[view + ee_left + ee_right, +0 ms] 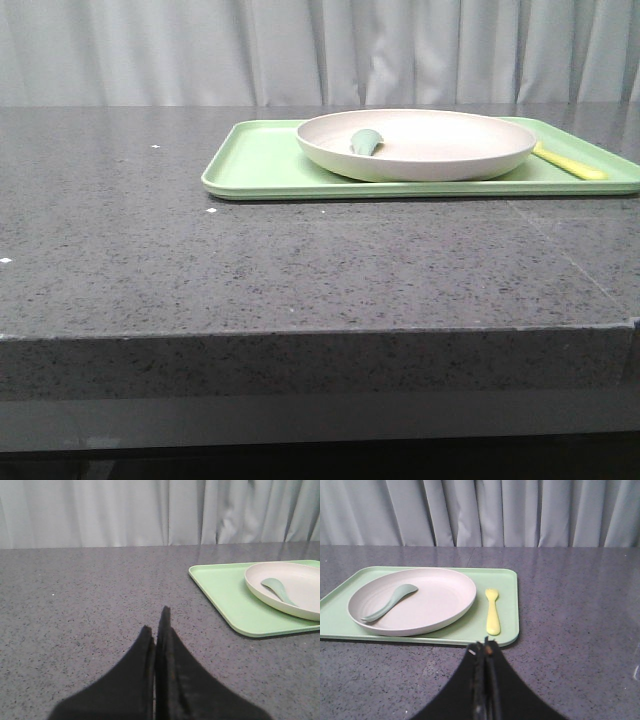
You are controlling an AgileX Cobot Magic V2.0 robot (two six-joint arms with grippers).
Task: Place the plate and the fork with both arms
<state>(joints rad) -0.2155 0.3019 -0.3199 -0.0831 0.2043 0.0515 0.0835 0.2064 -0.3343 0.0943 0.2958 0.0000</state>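
Green tray (507,605) sits on the grey bench (300,270). On the tray: plate (440,600) holding a teal spoon (390,602); fork (492,612) lies flat just beside the plate, on the tray. Left end effector (159,622) and right end effector (484,647) both clenched, empty, off the tray.

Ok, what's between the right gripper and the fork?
Right wrist view: only a narrow strip of the tray separates the right gripper from the fork.
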